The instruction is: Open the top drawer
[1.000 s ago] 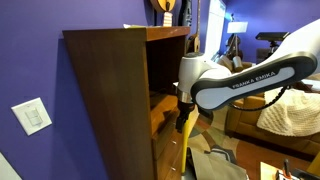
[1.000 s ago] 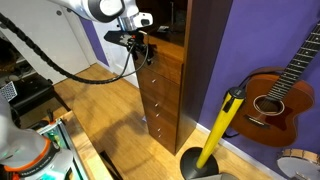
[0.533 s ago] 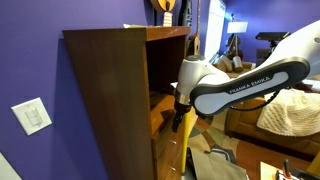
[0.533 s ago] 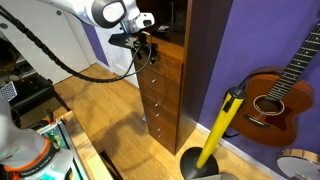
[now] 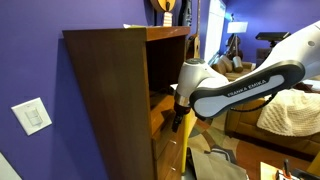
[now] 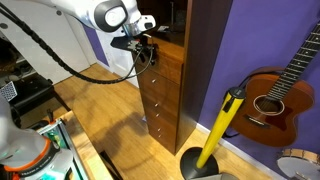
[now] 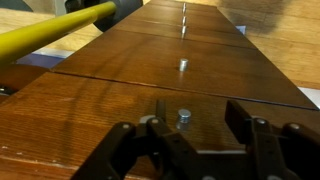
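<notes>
In the wrist view the pincer is released, its jaws spread around the small knob. The knob sits nearer the finger on the view's left side. It belongs to the top drawer, uppermost in the cabinet. The pincer points steeply down along the front, so the pull likely runs sideways, away from the cabinet.

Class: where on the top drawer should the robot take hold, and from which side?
Grip the small metal knob on the top drawer front, coming from above along the front face. The knob juts out, giving the fingers two opposite sides to pinch.
</notes>
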